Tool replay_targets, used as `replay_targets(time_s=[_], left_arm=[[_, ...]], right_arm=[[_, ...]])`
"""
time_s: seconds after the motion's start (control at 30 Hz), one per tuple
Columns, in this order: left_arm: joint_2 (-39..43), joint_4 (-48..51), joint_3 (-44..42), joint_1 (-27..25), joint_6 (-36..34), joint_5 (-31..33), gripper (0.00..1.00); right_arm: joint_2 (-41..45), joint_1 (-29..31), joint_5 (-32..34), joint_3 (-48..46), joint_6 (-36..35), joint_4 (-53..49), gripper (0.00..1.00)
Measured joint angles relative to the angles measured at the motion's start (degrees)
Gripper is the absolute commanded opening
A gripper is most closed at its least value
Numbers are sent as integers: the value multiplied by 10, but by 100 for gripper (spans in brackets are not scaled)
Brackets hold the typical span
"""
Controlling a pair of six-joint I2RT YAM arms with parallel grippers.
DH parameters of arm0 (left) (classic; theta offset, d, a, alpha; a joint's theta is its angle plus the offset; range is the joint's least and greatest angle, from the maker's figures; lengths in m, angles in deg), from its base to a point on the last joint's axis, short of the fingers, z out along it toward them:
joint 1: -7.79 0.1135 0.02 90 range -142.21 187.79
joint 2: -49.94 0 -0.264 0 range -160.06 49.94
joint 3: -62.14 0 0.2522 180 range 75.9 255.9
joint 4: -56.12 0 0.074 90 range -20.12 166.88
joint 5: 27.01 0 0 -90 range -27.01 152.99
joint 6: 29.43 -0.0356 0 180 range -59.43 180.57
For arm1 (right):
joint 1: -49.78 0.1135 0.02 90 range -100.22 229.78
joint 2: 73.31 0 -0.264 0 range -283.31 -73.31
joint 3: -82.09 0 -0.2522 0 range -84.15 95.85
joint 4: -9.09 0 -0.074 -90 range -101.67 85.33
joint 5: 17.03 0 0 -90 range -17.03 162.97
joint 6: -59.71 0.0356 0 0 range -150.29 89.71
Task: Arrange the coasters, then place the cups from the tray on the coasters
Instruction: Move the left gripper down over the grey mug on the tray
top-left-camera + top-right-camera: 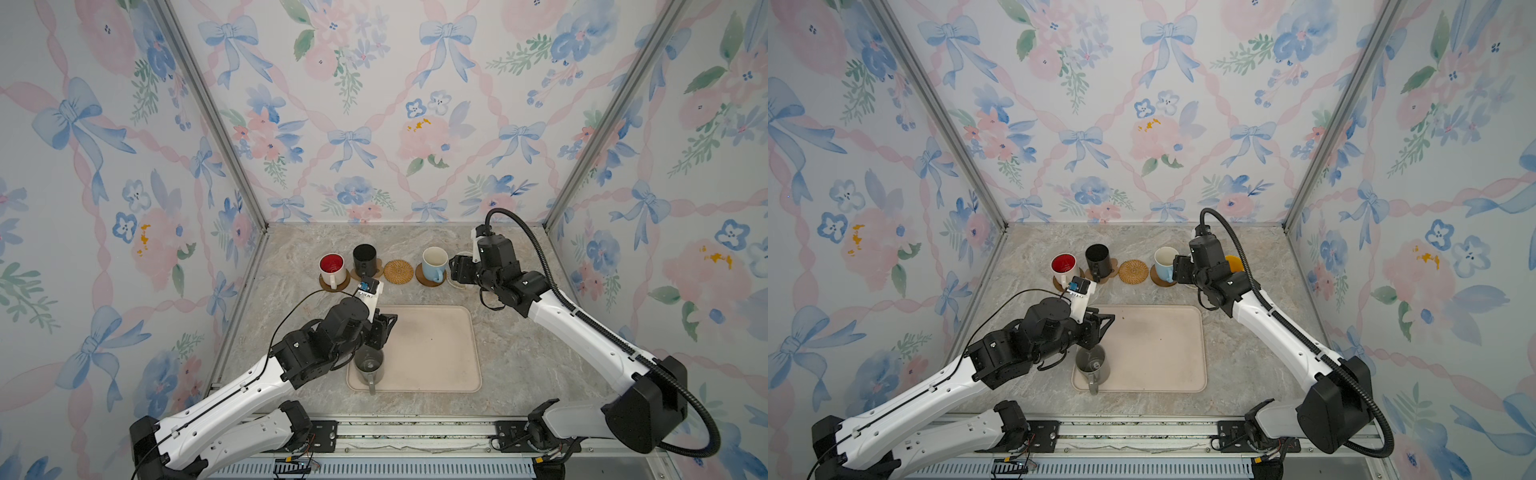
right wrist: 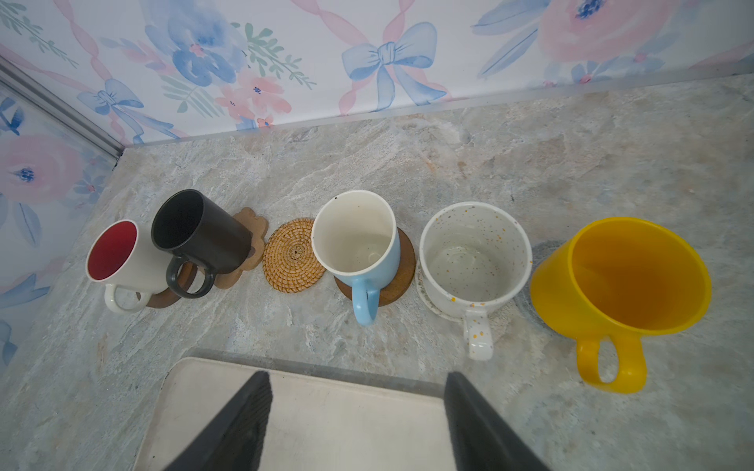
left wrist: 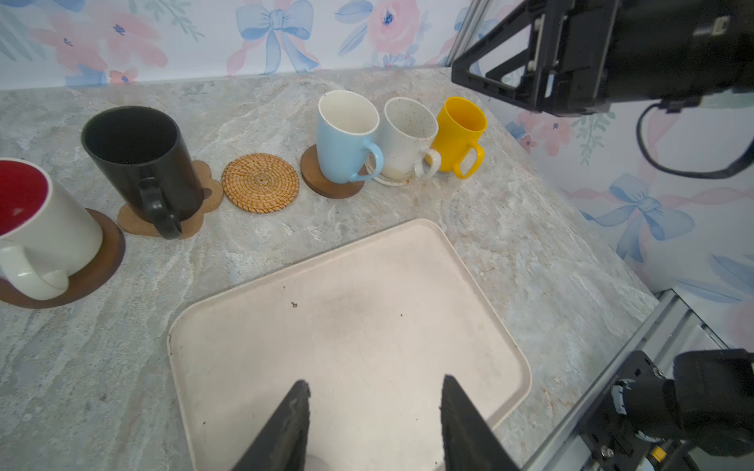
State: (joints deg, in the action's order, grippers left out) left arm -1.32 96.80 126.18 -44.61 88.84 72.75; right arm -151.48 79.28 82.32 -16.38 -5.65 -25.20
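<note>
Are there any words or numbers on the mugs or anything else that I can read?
None can be read.
The mugs, coasters and tray carry no writing.
Any tiny print on the arms is too small to make out.

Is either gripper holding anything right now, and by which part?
Nothing is held. Left gripper and right gripper both stand open and empty; the grey mug stands ungripped on the tray.

I see five mugs upright on coasters (image 3: 110, 253) in the far row: white-red mug (image 1: 331, 266), black mug (image 1: 364, 257), light blue mug (image 1: 433, 262), speckled cream mug (image 2: 475, 253), yellow mug (image 2: 620, 277). The rattan coaster (image 1: 398, 271) lies bare between black and blue. The grey mug (image 1: 368, 365) stands at the near-left corner of the beige tray (image 1: 436, 345).
</note>
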Motion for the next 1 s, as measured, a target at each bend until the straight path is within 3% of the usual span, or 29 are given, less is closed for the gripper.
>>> replay_targets(time_s=[0.43, 1.0], left_arm=[[76, 126, -10, -68, 130, -32, 35], [121, 212, -84, -79, 238, -54, 30]], right_arm=[[13, -15, -32, -30, 7, 21, 70], [25, -18, -51, -42, 9, 34, 71]])
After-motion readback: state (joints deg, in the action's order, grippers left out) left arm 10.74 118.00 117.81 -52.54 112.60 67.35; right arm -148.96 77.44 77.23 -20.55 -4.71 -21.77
